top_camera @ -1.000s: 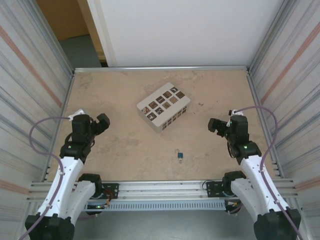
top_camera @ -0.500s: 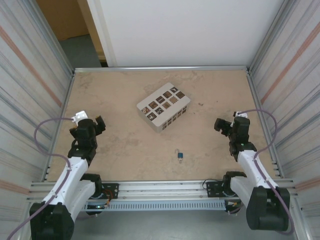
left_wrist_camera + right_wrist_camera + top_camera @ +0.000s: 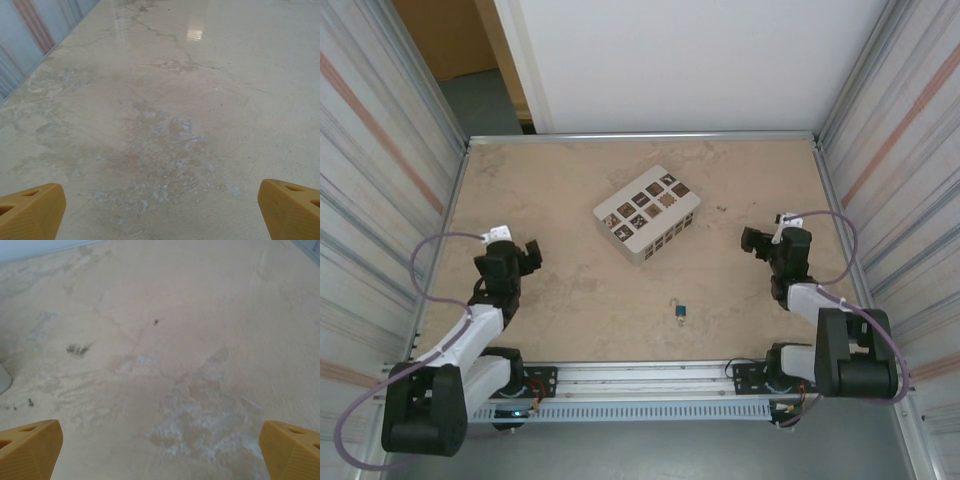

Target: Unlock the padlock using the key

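While both arms crouch low at the near corners, the beige, mottled table [image 3: 560, 190] lies between ribbed metal walls [image 3: 380, 150], with a white panel [image 3: 700, 60] behind. The padlock [image 3: 680, 312] sits near the front edge, midway between the arms and well apart from the white box [image 3: 647, 213]. The left gripper [image 3: 160, 217] and right gripper [image 3: 160, 452] both gape wide over scuffed pale patches [image 3: 165, 150], holding nothing.

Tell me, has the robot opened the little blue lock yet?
Not yet. Nothing looks done: the padlock lies on the table, untouched. Nothing is in hand: the left gripper and right gripper are both open and empty. Left to do: find the key, which I can't make out, and turn it in the lock.
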Motion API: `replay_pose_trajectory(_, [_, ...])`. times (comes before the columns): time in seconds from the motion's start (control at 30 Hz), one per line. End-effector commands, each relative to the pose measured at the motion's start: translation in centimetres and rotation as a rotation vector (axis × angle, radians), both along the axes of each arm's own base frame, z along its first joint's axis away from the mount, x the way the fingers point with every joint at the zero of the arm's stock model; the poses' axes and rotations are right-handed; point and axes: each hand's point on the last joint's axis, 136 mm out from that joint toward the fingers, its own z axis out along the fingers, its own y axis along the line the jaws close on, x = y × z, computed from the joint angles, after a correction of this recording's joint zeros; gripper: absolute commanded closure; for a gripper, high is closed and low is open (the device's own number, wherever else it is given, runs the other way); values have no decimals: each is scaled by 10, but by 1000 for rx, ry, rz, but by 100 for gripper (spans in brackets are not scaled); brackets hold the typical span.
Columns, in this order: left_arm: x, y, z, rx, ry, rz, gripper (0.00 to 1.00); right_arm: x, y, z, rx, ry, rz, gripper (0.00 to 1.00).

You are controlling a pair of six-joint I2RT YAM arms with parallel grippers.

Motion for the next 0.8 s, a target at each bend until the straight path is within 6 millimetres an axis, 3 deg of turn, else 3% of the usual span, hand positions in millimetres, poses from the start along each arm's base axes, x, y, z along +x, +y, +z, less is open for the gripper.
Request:
replay_pose_trajectory(0.0, [11,-5,13,15,-71,-48,1,17,10,21,-56,-108,78,1])
replay_pose_trajectory(0.13, [18,-10,15,29,-93,-86,1,24,10,20,-83,-141,107,1])
replay_pose_trajectory(0.43, [32,-21,18,29,-133,-168,1,31,12,-4,-61,-123,139,1])
replay_pose_trajectory(0.77, [49,-25,22,21,-195,-212,1,42,0,-12,-30,-55,85,1])
